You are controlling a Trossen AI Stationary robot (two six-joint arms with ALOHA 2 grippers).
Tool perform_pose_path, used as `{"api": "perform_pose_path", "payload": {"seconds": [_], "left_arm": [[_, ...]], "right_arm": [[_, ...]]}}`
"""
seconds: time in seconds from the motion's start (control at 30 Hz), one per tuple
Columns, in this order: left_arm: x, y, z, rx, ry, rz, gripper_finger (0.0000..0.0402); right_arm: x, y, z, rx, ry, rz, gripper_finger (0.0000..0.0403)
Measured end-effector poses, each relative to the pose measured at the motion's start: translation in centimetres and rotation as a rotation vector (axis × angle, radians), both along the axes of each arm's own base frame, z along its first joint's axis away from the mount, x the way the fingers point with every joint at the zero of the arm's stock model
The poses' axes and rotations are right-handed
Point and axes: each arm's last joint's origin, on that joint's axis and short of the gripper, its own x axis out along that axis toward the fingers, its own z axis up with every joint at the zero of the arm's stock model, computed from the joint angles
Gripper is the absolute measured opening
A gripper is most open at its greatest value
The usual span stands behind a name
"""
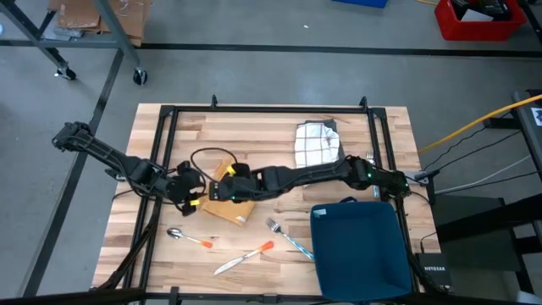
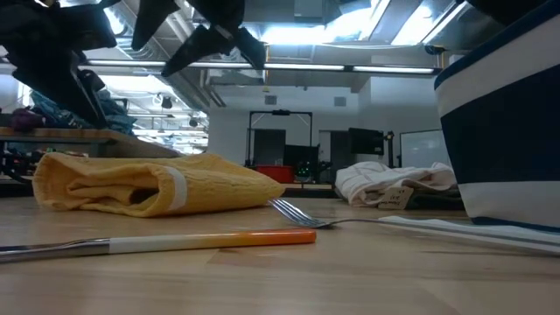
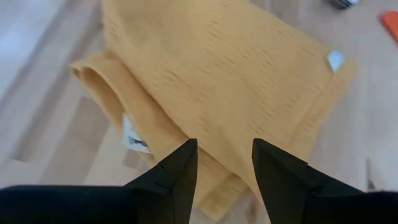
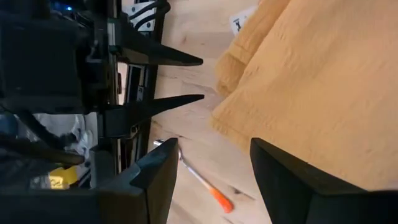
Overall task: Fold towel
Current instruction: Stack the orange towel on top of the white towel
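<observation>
A folded mustard-yellow terry towel (image 1: 230, 206) lies on the pale wooden tabletop (image 1: 254, 135), a little left of its middle. The left claw (image 3: 222, 168) hovers well above the towel's edge, fingers spread and gripping nothing. The right claw (image 4: 211, 168) hangs over the towel's opposite side, spread wide and empty, facing the left claw.
</observation>
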Motion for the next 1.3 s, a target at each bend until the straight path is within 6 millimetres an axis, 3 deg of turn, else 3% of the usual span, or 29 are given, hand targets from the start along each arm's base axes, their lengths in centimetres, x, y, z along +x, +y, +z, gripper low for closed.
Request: {"api": "perform_pose_path", "payload": {"seconds": [0.5,1.3], "left_arm": [[0.0,-0.1,-0.1,-0.039,0.018,-0.029,0.0145],[0.0,-0.1,0.0,-0.039,0.017,-0.028,0.0145]], "right_arm": [[-0.8,4.3,0.1,0.031,-0.022,-0.005,0.0205],[-1.1,5.2,0.1,-0.005,-0.034,-0.019,0.0205]]}}
